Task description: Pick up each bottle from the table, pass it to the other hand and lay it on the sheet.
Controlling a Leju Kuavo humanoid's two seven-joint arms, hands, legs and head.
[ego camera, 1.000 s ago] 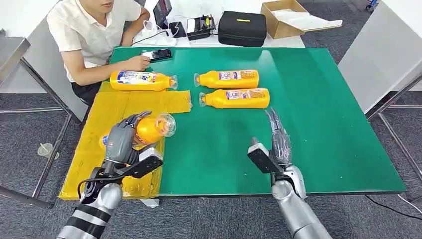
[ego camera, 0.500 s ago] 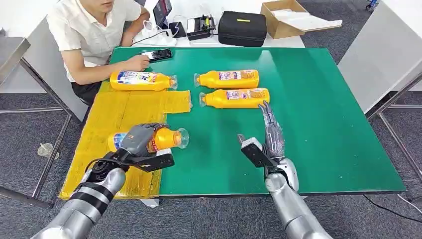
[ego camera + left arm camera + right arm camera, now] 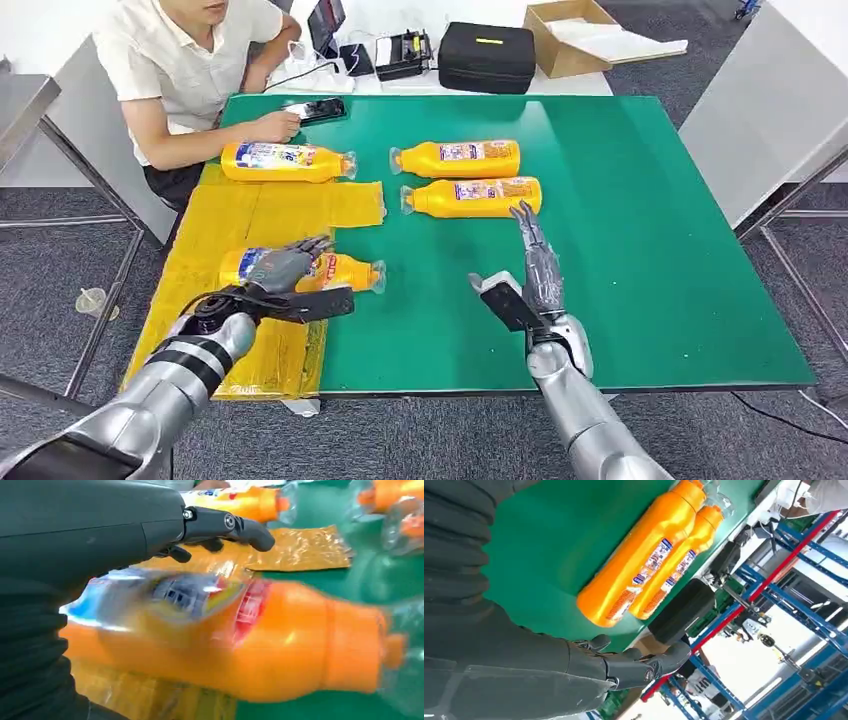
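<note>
- Left hand: open, just above an orange bottle, lying on its side at 8 o'clock on the table, body on the yellow sheet, clear cap end over the sheet's edge toward the green table. Wrist view shows fingers over the label.
- Right hand: holds nothing, fingers straight and spread, at 6 o'clock, just short of the nearer bottle of the pair.
- Bottle pair: side by side at centre, caps toward 9 o'clock.
- Fourth bottle: lies at 10 o'clock at the sheet's far edge.
- Person: seated at 11 o'clock, a hand beside a phone.
- Black case and cardboard box: beyond 12 o'clock.
</note>
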